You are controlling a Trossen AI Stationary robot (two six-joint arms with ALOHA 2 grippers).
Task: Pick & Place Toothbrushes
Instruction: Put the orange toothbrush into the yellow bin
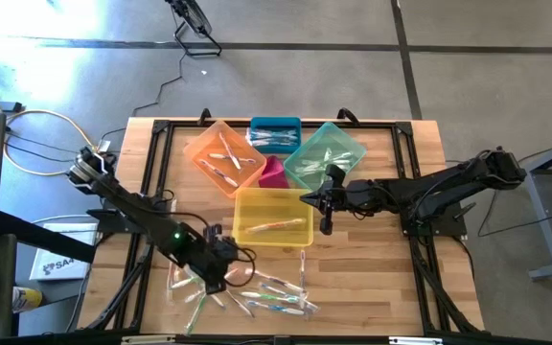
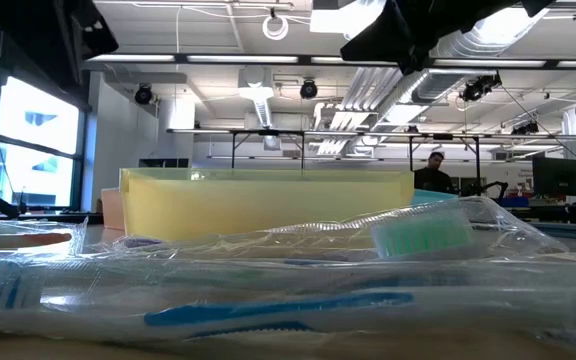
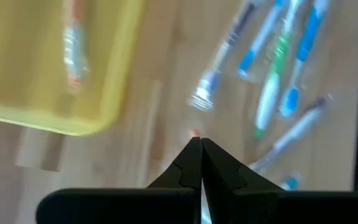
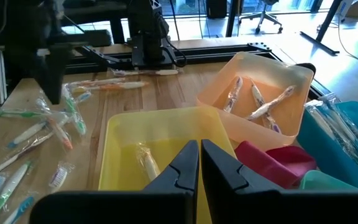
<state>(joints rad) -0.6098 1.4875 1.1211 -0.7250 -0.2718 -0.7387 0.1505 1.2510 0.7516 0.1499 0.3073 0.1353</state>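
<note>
Toothbrushes (image 1: 257, 292), thin, whitish-handled, clear-wrapped, with green, blue and orange accents: loose scatter on the near part of the wooden tabletop (image 1: 372, 278); a few already sorted into bins.
Yellow translucent plastic bin (image 1: 272, 216): mid-table, one wrapped brush inside.
Orange translucent plastic bin (image 1: 226, 156): behind and to the left of the yellow one, several brushes inside.
Green translucent bin (image 1: 326, 153) and blue bin (image 1: 275, 133): at the back, each with wrapped brushes. Small pink bin (image 1: 273, 172) between them, contents not discernible.
Left gripper (image 1: 226, 276): above the rear of the scatter, fingers (image 3: 194, 163) clenched tip to tip, nothing visibly between them.
Right gripper (image 1: 326, 213): over the right rim of the yellow bin, fingers (image 4: 199, 163) pressed together, empty.
Step in hand, by judgement: between placements, next pick pending from the loose pile.
Next move, by judgement: fingers parted first, then lowered astride a single brush lying clear of its neighbours; slippery overlapping wrappers likely to drag a second along.
</note>
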